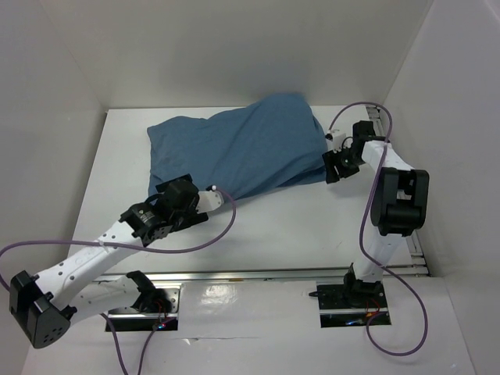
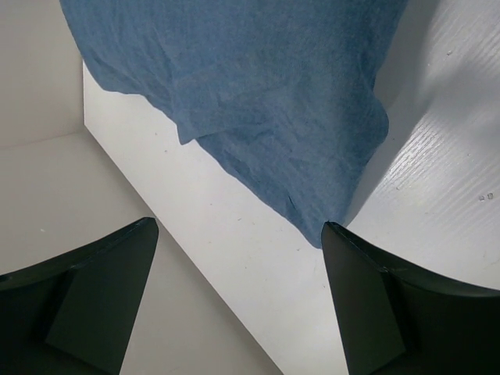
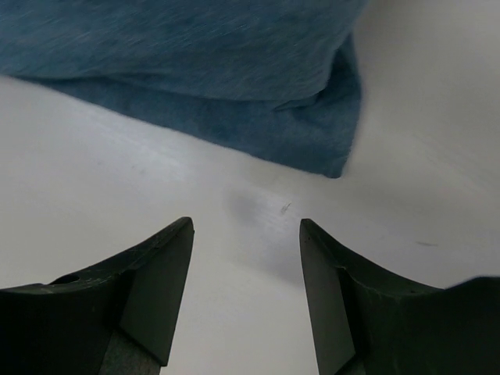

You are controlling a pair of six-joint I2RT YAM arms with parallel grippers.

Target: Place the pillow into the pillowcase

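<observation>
The dusty-blue pillowcase (image 1: 242, 148) lies wrinkled across the far half of the white table, bulging at its far right end. The pillow is hidden: no white cushion shows in any view. My left gripper (image 1: 173, 187) stands open at the pillowcase's near left edge. In the left wrist view a corner of the pillowcase (image 2: 258, 94) hangs just past the right fingertip, with nothing between the left gripper's (image 2: 239, 225) fingers. My right gripper (image 1: 334, 168) is open beside the near right corner. The right wrist view shows the pillowcase (image 3: 195, 70) a short way ahead of the right gripper (image 3: 245, 222), apart from it.
White walls close in the table (image 1: 297, 226) on the left, back and right. A metal rail (image 1: 273, 275) runs along the near edge, by the arm bases. Purple cables (image 1: 226, 226) loop from both arms over the table.
</observation>
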